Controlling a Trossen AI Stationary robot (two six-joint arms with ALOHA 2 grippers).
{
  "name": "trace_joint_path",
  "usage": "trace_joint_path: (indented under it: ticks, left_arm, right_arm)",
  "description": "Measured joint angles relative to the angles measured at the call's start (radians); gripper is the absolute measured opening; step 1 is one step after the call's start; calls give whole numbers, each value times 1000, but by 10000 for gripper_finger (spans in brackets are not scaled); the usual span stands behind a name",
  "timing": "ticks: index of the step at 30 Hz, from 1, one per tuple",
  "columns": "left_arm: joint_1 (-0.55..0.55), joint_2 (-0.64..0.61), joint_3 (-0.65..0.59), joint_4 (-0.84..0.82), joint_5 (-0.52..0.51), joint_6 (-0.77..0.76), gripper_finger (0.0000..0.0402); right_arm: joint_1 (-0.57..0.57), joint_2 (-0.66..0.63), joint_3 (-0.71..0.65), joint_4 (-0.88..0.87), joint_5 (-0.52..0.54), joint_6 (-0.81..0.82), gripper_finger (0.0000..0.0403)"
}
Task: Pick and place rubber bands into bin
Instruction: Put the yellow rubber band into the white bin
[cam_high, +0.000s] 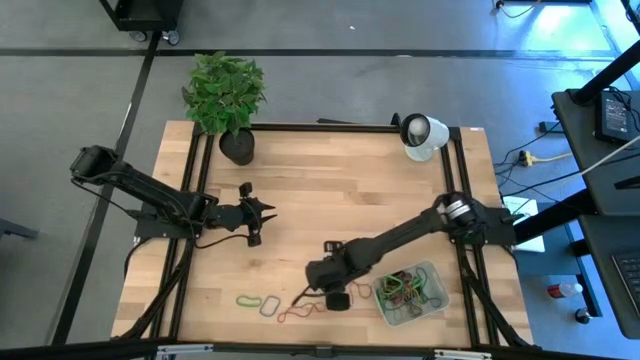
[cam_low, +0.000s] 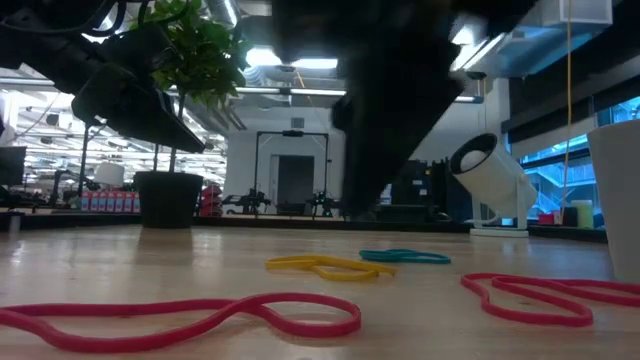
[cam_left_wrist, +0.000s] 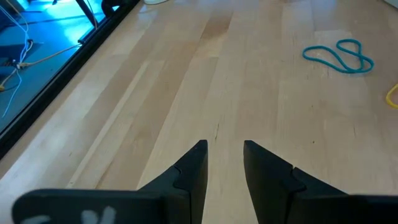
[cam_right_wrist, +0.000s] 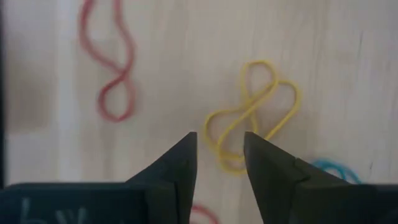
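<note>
Rubber bands lie loose on the counter, more in the bin.

From above, the right end effector (cam_high: 322, 290) hovers over the loose rubber bands (cam_high: 265, 303) just left of the bin (cam_high: 437, 303), itself holding a tangle; the left end effector (cam_high: 262, 213) waits well apart. Right wrist view: fingers (cam_right_wrist: 179, 163) part-open, empty, over a yellow band (cam_right_wrist: 252, 112). Left wrist view: fingers (cam_left_wrist: 189, 175) slightly parted, empty.

Robotics lab, framed workbench (cam_high: 330, 190), open-plan hall
</note>
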Motion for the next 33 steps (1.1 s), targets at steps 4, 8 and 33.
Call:
trace_joint_path:
  ticks: [4,8,33]
  left_arm:
    - [0,0,0,0,1,-1,97]
    - [0,0,0,0,1,-2,97]
    - [0,0,0,8,-1,-1,97]
  right_arm:
    - [-34,56,27,-9,-7,-3,111]
    - [-64,78,26,-30,-38,-15,90]
    - [90,-103,11,-106,266,131,26]
